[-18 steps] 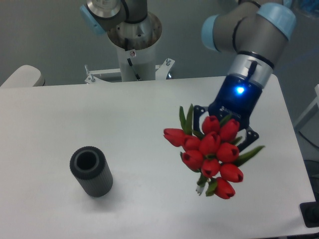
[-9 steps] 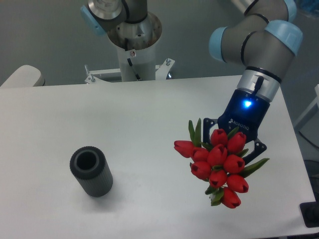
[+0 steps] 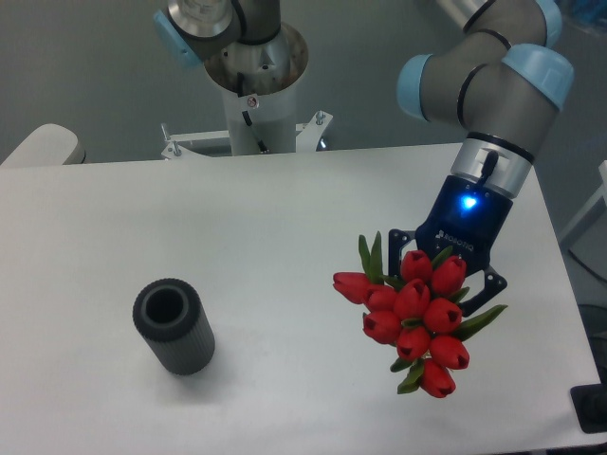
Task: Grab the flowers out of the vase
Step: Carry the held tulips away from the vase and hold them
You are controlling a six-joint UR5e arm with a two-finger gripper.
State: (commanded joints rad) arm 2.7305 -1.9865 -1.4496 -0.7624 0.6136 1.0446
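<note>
Take the vase (image 3: pixel 174 327) as your landmark: it stands upright on the white table (image 3: pixel 266 218), a dark grey ribbed cylinder with its round mouth open and hollow. The flowers (image 3: pixel 417 311) are well to the right of the vase and wholly out of it — a tight bunch of red tulip buds with green leaves, carried at about the same height in the frame as the vase's mouth.

You will find the gripper (image 3: pixel 446 275) directly behind and above the bunch, further from the vase than the leftmost bud. Its dark blue body carries a lit blue light and slants down from the upper right, with the grey arm (image 3: pixel 503 85) and its pale blue joint caps rising beyond it. The buds cover the fingertips, so you cannot see the contact itself; the dark finger links show on either side of the top of the bunch, and the bunch hangs from that spot with nothing else bearing it, so the gripper is closed on the flowers.

Relative to the tool, the bunch spreads below and toward the camera. One bud juts sideways toward the vase, two green leaves stand up on that same side, and a long leaf points out on the far side. The lowest bud hangs nearest the table's front edge. Whether it touches the table you cannot tell from this view.

The arm's white base column (image 3: pixel 254 95) stands behind the table, up and to the right of the vase.
</note>
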